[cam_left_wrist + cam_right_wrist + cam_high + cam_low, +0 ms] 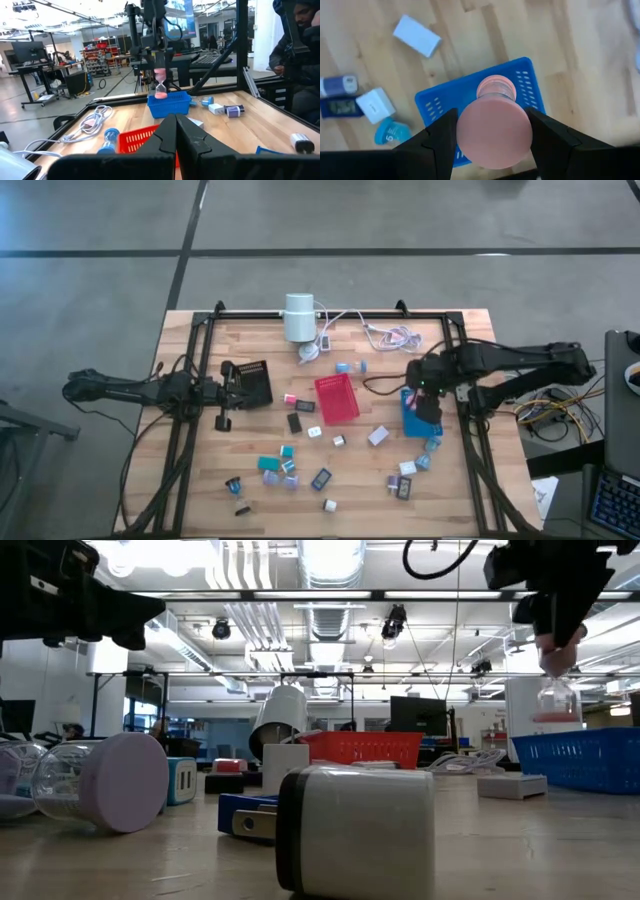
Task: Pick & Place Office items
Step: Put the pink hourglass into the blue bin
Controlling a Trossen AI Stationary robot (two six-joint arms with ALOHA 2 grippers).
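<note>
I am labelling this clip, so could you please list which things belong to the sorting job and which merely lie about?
Job:
- pink-capped clear sand timer, held by the right gripper over the blue plastic tray
- small scattered pieces, e.g. teal block

Lying about:
- white cylinder
- white cables

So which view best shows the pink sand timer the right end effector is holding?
The right wrist view: the pink sand timer fills it, clamped above the blue tray. The left wrist view shows its profile from afar, the low view its pink upper part and lower bulb, the high view only a bit of it.
</note>
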